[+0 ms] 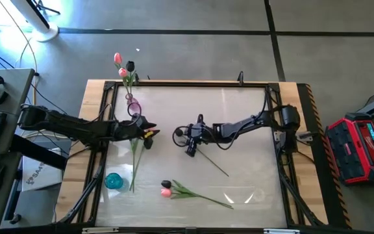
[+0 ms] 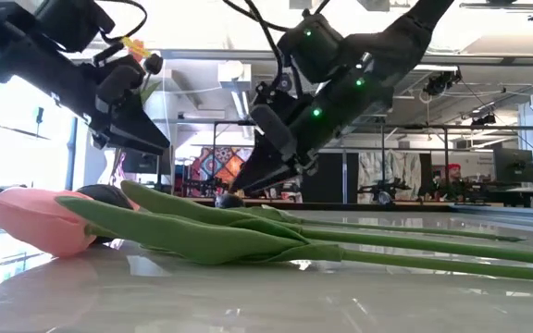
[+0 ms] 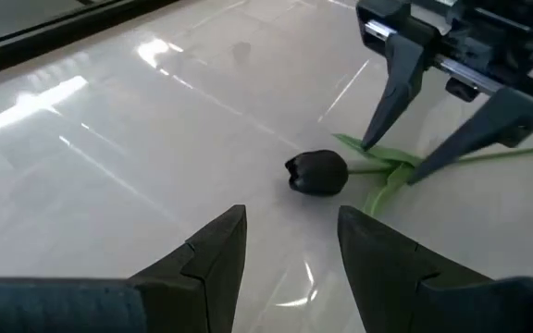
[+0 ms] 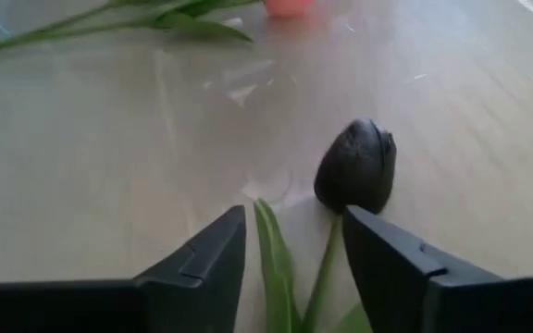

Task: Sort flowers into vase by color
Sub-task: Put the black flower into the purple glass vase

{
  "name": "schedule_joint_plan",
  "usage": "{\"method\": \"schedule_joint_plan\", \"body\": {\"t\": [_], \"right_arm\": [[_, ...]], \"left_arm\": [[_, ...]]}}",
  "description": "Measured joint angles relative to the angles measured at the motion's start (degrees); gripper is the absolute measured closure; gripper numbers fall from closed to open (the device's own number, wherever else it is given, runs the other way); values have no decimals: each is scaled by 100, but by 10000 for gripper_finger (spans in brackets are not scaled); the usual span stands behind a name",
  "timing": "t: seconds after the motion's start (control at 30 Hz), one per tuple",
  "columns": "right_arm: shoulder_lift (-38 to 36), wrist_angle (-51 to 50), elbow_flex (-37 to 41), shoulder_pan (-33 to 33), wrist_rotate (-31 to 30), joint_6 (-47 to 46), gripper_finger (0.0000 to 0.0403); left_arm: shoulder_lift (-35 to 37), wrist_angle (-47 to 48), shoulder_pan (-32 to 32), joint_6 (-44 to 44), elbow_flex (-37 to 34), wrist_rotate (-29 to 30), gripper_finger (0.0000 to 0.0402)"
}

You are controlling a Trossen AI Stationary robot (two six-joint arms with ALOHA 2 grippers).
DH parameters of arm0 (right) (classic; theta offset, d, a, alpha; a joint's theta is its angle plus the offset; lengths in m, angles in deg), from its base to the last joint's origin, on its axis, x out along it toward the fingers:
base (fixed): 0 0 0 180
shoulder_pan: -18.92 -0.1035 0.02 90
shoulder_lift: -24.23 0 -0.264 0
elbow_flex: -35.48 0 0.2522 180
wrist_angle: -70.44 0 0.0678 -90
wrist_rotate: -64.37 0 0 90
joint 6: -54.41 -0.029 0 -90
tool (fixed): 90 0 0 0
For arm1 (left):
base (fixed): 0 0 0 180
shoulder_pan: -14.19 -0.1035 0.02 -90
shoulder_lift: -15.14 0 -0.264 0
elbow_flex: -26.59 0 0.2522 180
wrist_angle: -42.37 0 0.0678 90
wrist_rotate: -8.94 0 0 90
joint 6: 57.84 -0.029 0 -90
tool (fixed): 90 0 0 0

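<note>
The right gripper [image 1: 191,138] was spread open over a dark tulip [image 4: 357,167] lying mid-table, its stem [image 4: 325,277] between the fingertips. The left gripper [image 1: 149,132], also open and holding nothing, was poised nearby. A pink and dark pair [image 1: 167,189] lay at the front, partly overlapped. A pink vase [image 1: 133,104] was seen holding three flowers.

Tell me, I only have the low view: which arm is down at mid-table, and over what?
Observer: The right gripper, over a dark tulip lying on the table.
Operator: Has it gripped it?
Observer: No. Its fingers stand open astride the stem, just behind the head.
Operator: And the left arm?
Observer: The left gripper is open and empty, pointing at that same tulip from the other side.
</note>
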Motion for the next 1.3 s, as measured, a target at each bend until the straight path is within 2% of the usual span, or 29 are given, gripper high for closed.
{"method": "schedule_joint_plan", "body": {"t": [0.13, 0.23, 0.63, 0.83, 1.1, 1.3], "right_arm": [[174, -12, -3, -2, -219, -4, 220], [246, -7, -3, 39, -211, -14, 239], [379, -339, -16, 274, 67, -186, 394], [290, -26, 3, 274, -148, -207, 398], [-319, 219, 0, 276, -653, 134, 401], [-787, 877, -1, 309, -684, 387, 402]], "left_arm": [[-255, -49, 0, -5, 0, -1, 241], [-410, -46, 0, -3, 0, 2, 241], [-615, -143, 0, -49, 0, 17, 241], [-610, -392, 0, -54, 0, -25, 241], [-610, -454, 54, -196, 0, 89, 241], [-610, -800, 171, -269, 0, 81, 241]]}}
